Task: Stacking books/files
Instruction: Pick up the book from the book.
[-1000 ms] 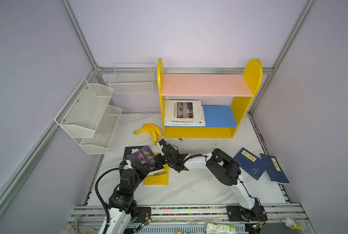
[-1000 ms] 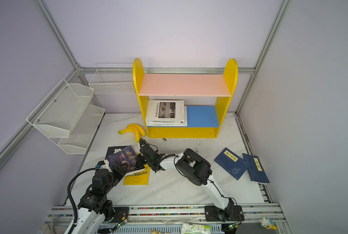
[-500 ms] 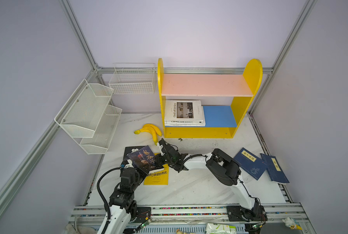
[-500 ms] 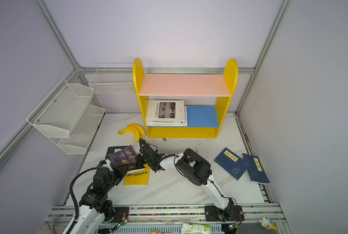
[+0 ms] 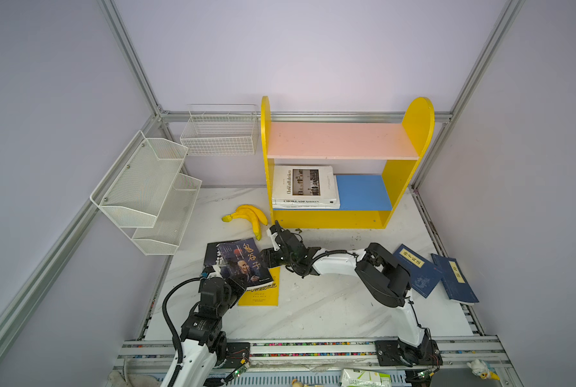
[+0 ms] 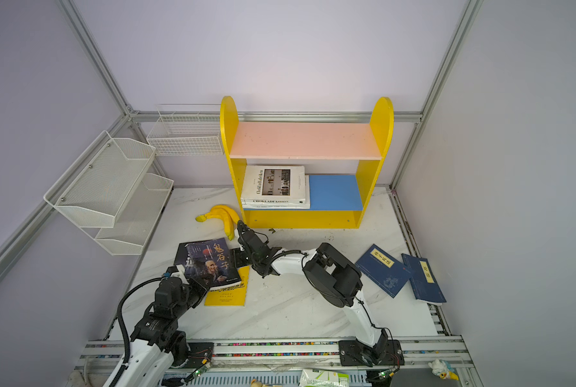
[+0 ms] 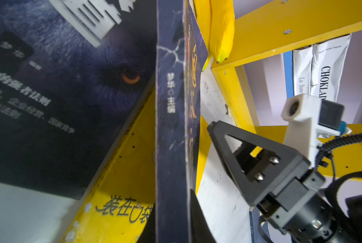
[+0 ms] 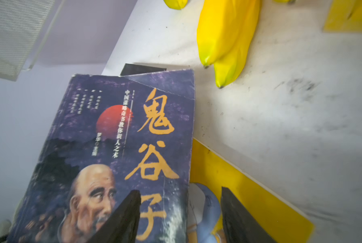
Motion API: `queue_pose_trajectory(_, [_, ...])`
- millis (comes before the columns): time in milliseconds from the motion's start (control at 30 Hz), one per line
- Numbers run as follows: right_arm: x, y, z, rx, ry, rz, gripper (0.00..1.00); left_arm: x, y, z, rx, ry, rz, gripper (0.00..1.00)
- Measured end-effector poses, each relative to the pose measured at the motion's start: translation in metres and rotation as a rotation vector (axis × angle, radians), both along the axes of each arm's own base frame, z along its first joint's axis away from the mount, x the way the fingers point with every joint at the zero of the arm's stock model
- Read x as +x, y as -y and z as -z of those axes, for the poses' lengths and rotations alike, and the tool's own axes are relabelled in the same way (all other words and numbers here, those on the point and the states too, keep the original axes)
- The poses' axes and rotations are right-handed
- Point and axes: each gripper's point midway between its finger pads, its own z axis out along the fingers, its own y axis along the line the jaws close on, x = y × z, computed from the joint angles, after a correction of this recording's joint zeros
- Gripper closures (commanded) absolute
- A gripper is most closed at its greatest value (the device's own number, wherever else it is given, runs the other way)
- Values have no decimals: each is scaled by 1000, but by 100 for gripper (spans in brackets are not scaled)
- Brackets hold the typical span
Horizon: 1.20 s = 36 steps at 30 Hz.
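the left gripper (image 7: 172, 202) is clamped on the near corner of the portrait book (image 5: 246, 264), by the spine, holding it tilted above the wolf book (image 5: 213, 253) and the yellow book (image 5: 261, 295), both flat on the table (image 5: 330, 308). the right gripper (image 8: 180, 190) has let go: its jaws stand apart astride the same book's far side edge, one finger over the cover and one over the yellow book, though contact with the cover cannot be judged. bananas (image 5: 249, 216) lie just beyond. two navy books (image 5: 417, 269) rest close together beside the right arm, and a white book (image 5: 305, 184) lies on the lower board of the shelf (image 5: 330, 219).
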Motion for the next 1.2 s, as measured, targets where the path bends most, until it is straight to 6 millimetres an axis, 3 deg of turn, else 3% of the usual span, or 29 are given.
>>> queue_pose_trajectory(167, [21, 57, -80, 187, 34, 88, 20, -2, 5, -12, -7, 3, 32, 96])
queue_pose_trajectory(267, [30, 99, -115, 263, 68, 165, 14, 0, 13, -38, -13, 21, 85, 96])
queue_pose_trajectory(433, [12, 152, -158, 345, 115, 250, 3, 7, 39, -95, -56, 89, 227, 99])
queue_pose_trajectory(633, [-5, 216, -214, 460, 222, 359, 3, -3, 70, -144, -103, 195, 383, 98])
queue_pose_trajectory(767, [-6, 242, -231, 496, 260, 419, 3, -7, 90, -171, -145, 261, 470, 98])
queue_pose_trajectory(967, [0, 258, -225, 480, 242, 462, 3, 0, 125, -200, -177, 348, 589, 98])
queue_pose_trajectory(1100, [1, 276, -226, 484, 240, 495, 3, 18, 150, -204, -180, 348, 633, 98])
queue_pose_trajectory(1200, [-3, 288, -237, 504, 262, 503, 3, 39, 161, -208, -176, 355, 630, 98])
